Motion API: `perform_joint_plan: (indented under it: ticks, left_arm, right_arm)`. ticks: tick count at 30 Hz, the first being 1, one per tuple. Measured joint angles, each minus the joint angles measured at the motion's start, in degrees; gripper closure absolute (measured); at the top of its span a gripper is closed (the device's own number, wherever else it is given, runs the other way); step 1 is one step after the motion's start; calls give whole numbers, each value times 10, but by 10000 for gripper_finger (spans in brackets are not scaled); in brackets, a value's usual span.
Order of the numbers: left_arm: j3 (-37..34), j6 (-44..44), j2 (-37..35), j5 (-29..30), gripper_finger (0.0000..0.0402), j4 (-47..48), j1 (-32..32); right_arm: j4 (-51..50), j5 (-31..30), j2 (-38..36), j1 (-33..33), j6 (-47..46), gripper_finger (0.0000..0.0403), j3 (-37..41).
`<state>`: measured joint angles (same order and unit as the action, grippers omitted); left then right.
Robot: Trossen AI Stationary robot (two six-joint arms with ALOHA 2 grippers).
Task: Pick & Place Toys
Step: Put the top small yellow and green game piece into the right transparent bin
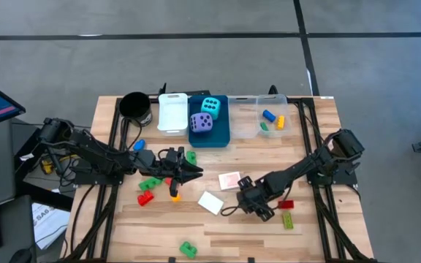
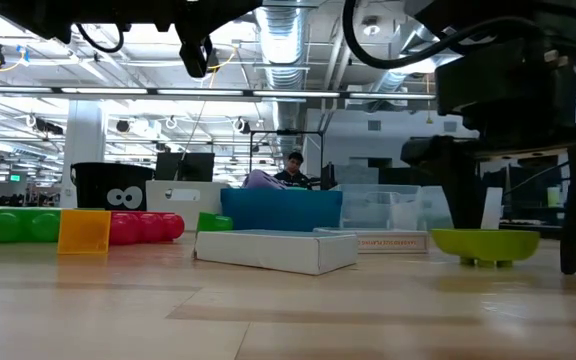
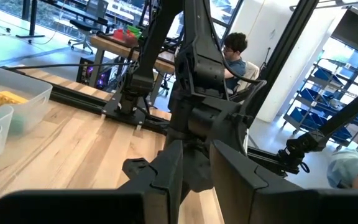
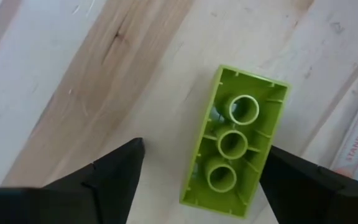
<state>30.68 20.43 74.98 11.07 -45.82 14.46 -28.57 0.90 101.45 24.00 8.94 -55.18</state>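
Note:
A lime-green brick lies upside down on the table, its hollow underside facing up. My right gripper points down over it, open, one finger on each long side, the brick nearer one finger; I see no touch. In the high view this brick is hidden under my right gripper; another lime-green brick lies near the table's right front, beside a red brick. My left gripper hovers level at the table's middle left, slightly open, with nothing between its fingers. A cyan die and a purple die sit in the blue bin.
Two flat cards lie near my right gripper. Red, green and orange bricks lie at left and front. A black cup, white bin and clear bin line the far edge.

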Motion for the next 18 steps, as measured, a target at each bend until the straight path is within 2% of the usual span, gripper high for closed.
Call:
perform_joint_plan:
  ticks: [6,14,18]
  left_arm:
    - [0,0,0,0,325,0,0]
    - [0,0,0,0,325,0,0]
    - [0,0,0,0,325,0,0]
  right_arm:
    - [0,6,0,-17,-23,149,1]
    - [3,1,0,-33,-34,273,1]
    - [3,-2,0,-36,-34,271,0]
